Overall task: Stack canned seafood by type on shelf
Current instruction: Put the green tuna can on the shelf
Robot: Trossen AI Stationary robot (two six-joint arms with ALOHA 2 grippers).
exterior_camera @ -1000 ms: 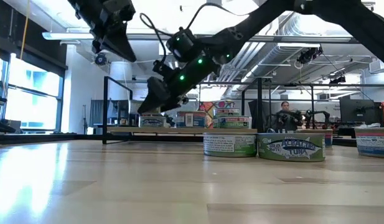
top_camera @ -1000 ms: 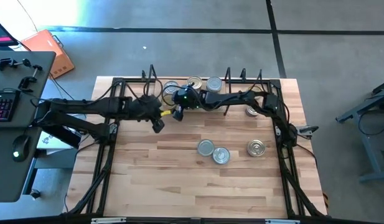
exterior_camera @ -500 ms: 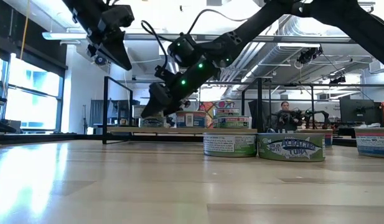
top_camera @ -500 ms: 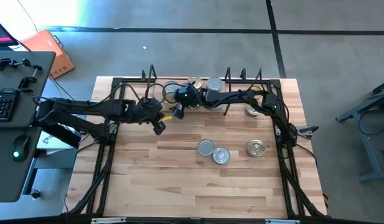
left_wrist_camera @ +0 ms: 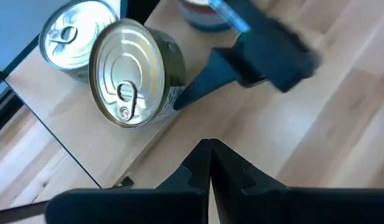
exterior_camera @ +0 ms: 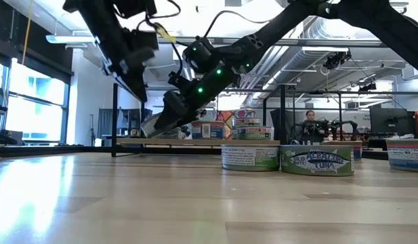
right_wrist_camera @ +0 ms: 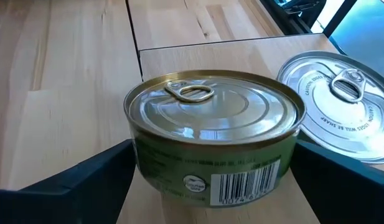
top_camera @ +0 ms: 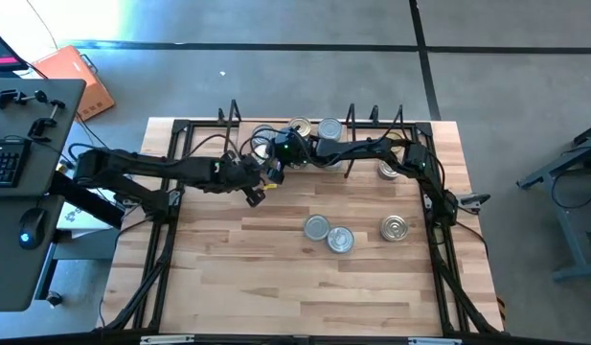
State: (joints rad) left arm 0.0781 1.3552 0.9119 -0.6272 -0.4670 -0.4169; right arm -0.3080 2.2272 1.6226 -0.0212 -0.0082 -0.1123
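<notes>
A green-labelled tin with a gold top (right_wrist_camera: 213,118) is tipped up on the shelf's light board (right_wrist_camera: 241,53), beside a silver-topped tin (right_wrist_camera: 344,99). My right gripper (right_wrist_camera: 213,149) is open, one finger on each side of the gold-topped tin; it reaches in from the table's right (top_camera: 270,155). My left gripper (left_wrist_camera: 208,149) is shut on nothing. It hangs slanting down over the table just in front of the shelf (top_camera: 257,195), close to that tin (left_wrist_camera: 131,73) and my right gripper's finger (left_wrist_camera: 201,84). My right gripper's fingers (right_wrist_camera: 92,174) slant down along the two opposite sides of the gold-topped tin's wall (right_wrist_camera: 145,158), coming from the table's right. Whether they touch the wall, I cannot tell. The tin is tilted, with one side raised off the shelf board.
More tins stand on the shelf (top_camera: 300,126) (top_camera: 329,128). Three tins lie on the table toward its near right (top_camera: 317,227) (top_camera: 340,240) (top_camera: 396,228), and another near the right arm (top_camera: 389,172). Black wire uprights (exterior_camera: 116,118) rise from the shelf. A person sits far behind (exterior_camera: 310,125).
My left gripper has come down and toward the table's right, closer to the shelf and my right gripper, and has tipped further downward. It has stayed shut. My right arm has kept still at the gold-topped tin.
</notes>
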